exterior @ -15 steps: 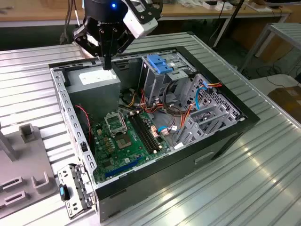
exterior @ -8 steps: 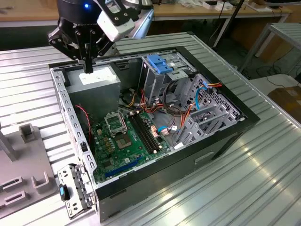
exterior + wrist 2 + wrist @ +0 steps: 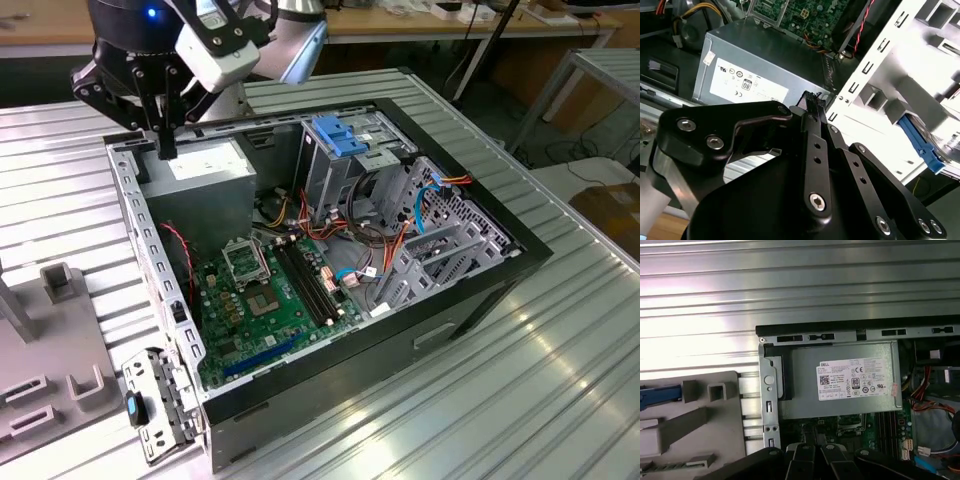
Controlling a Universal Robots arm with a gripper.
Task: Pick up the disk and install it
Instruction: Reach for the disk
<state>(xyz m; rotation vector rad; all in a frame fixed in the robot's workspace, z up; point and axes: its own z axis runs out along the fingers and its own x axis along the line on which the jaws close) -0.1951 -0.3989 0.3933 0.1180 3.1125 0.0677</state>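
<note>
**Gripper closed over the power supply, disk lying outside the case**

The gripper (image 3: 166,148) is hanging at the power supply box (image 3: 205,165) in the corner of the open computer case (image 3: 470,290); whether it is touching the box, I cannot tell. In the second wrist view its jaws are standing pressed together, gripping nothing. The disk (image 3: 921,144) is lying outside the case on the grey fixture (image 3: 715,425) — its blue rail is showing in both wrist views; it is well apart from the fingers. The drive cage (image 3: 335,170) is standing inside the case beside the motherboard (image 3: 265,300).
</note>
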